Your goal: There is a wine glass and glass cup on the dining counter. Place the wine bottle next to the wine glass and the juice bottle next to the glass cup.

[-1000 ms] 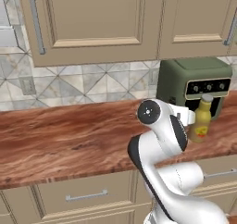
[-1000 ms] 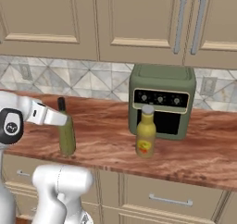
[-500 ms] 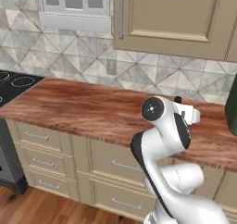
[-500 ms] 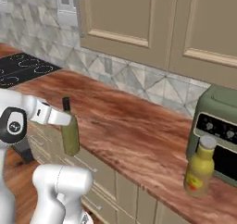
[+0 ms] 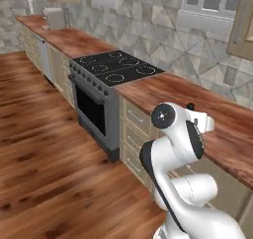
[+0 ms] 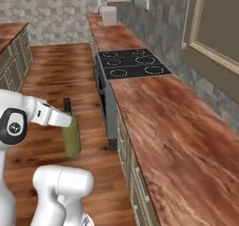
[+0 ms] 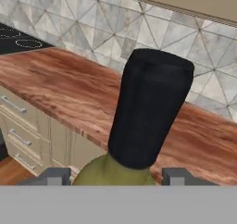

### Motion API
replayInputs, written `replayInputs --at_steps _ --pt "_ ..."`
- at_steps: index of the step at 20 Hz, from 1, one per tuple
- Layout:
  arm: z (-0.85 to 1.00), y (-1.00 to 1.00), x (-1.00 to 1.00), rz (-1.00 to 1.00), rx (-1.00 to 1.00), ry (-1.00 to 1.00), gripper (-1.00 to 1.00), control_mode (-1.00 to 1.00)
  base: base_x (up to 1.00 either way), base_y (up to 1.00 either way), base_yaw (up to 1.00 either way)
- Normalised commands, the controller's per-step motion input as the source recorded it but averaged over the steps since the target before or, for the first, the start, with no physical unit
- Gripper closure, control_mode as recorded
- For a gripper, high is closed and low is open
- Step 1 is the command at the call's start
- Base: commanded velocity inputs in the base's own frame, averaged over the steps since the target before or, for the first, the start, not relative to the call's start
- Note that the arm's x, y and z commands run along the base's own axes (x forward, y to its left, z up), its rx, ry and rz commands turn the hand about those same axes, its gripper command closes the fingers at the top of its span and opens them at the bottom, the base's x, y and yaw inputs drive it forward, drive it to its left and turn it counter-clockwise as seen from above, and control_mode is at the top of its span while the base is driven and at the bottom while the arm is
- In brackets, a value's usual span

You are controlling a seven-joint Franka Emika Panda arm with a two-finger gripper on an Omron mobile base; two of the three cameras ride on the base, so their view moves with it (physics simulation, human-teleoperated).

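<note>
Left base view shows us beside the wall counter (image 5: 163, 90), with the stove (image 5: 111, 67) to the left and our arm folded close to the body at the right, which we judge keeps the load steady while the base drives. In the right base view the gripper (image 6: 69, 122) sits at the left, clamped on the wine bottle (image 6: 71, 135), which hangs upright over the wood floor (image 6: 56, 71), off the counter's near edge and well clear of the cabinets. The grip looks to be just below the neck, so the body hangs under the fingers and the bottle stays vertical. In the hand view the dark cap rises between the two finger tips (image 7: 55, 176), the green shoulder below it, which confirms the jaws are closed around the bottle. A corner of another counter (image 6: 11, 33) shows at far left; we judge the carry there is still ahead, as no glass shows.
</note>
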Motion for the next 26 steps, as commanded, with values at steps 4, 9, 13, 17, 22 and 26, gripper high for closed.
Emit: replayInputs --at_steps 4,9,13,17,22,26 --pt "0.00 0.00 0.00 0.00 0.00 0.00 1.00 1.00 0.00 0.00 1.00" --pt "0.00 0.00 0.00 0.00 0.00 0.00 1.00 1.00 0.19 0.00 0.94" --pt "0.00 0.00 0.00 0.00 0.00 0.00 1.00 1.00 0.43 0.00 0.67" --pt "0.00 0.00 0.00 0.00 0.00 0.00 1.00 1.00 0.54 0.00 0.43" --pt "0.00 0.00 0.00 0.00 0.00 0.00 1.00 1.00 0.52 0.24 0.23" --pt "0.00 0.00 0.00 0.00 0.00 0.00 1.00 1.00 0.65 0.62 0.02"
